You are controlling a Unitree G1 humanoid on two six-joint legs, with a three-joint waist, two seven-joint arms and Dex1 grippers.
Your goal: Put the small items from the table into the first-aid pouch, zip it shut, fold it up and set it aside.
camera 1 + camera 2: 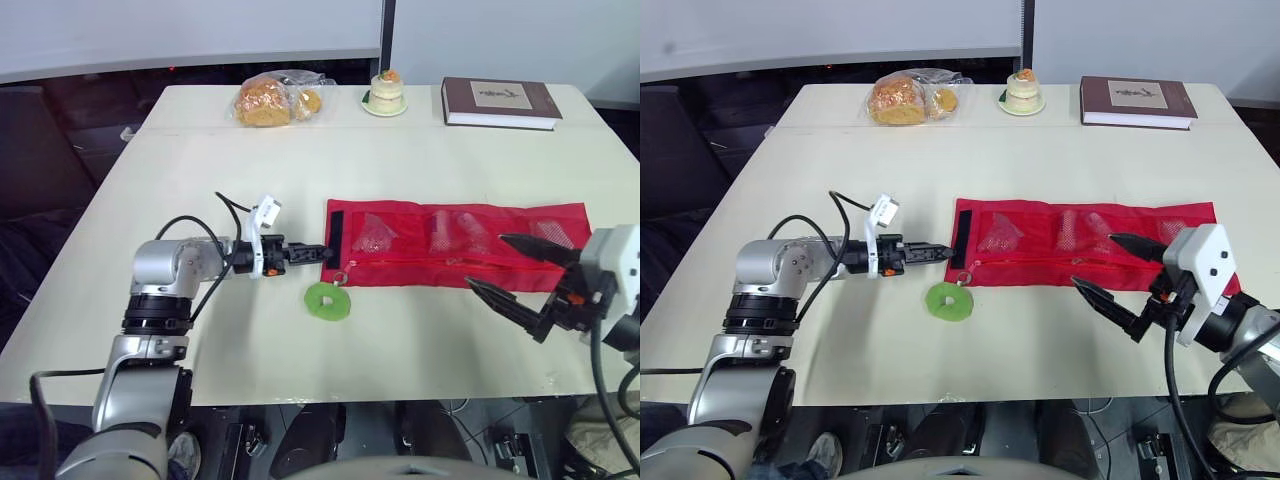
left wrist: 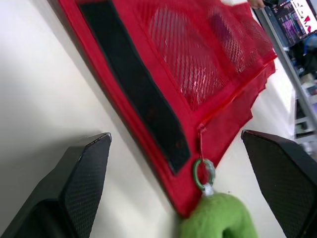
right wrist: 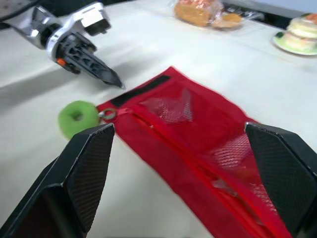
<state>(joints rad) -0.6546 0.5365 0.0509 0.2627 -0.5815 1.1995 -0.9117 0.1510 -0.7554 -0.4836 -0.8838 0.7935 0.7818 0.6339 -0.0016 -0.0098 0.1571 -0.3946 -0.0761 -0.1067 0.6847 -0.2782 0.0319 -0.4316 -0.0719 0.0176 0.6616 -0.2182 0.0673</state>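
Red first-aid pouch [image 1: 455, 245] lies unfolded toward the worktop's [image 1: 200, 150] right edge, left end effector [image 1: 318, 253] spread wide at its black-strip end, right end effector [image 1: 487, 260] wide over the other.

The cream table [image 1: 200, 180] bears a red pouch [image 1: 420, 268], green ring [image 1: 317, 306], bagged bread [image 1: 265, 100], plated cake [image 1: 386, 92] and book [image 1: 500, 102].

Pouch [image 1: 455, 245] lower right corner hidden behind right gripper [image 1: 484, 260]. Items [image 1: 375, 234] in mesh pockets too blurred to ID. Ring [image 2: 218, 218] cut off, left wrist view.
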